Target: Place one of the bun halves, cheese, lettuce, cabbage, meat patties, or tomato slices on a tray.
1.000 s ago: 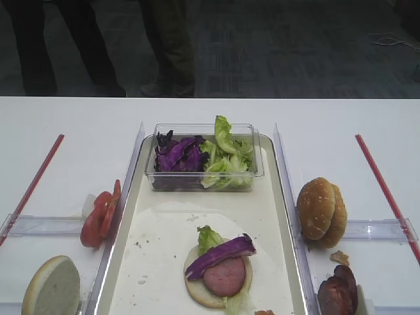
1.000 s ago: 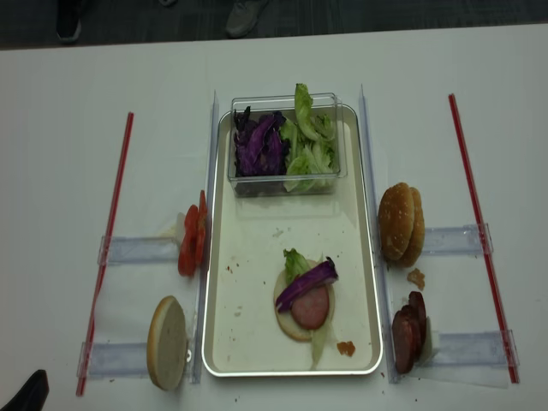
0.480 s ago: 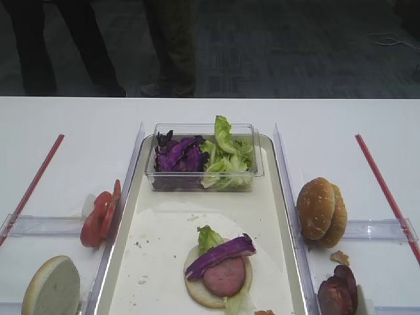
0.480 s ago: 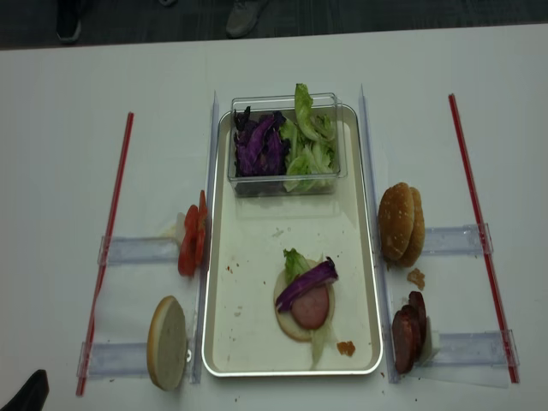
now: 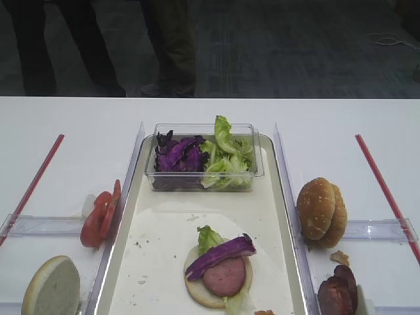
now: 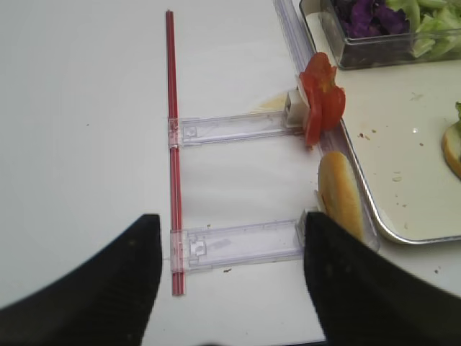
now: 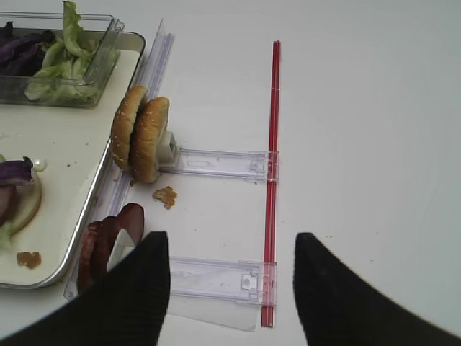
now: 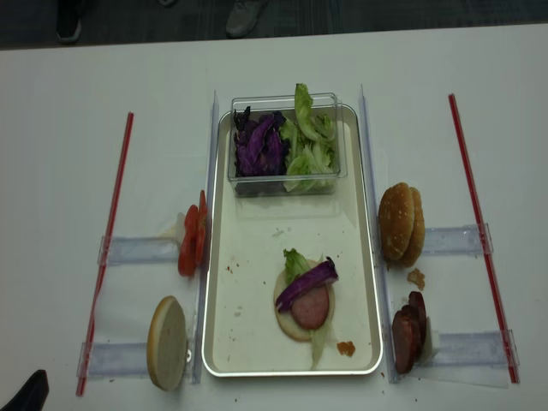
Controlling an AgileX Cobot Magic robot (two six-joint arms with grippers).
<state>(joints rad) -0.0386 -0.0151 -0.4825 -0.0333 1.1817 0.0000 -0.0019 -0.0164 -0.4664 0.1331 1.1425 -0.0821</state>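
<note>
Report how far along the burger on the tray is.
Done: on the tray, a pale bun half carries lettuce, a meat patty and a cabbage strip.

In hand: nothing. Both wrist views show open fingers, left and right, over bare table.

Left: tomato slices and the sesame buns stand outside the tray, so the burger has no tomato or top bun.

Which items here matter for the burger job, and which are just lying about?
Job: tray, bun halves, tomato slices, meat patties, lettuce, cabbage.
Lying about: red strips, clear holders, crumb.
</note>
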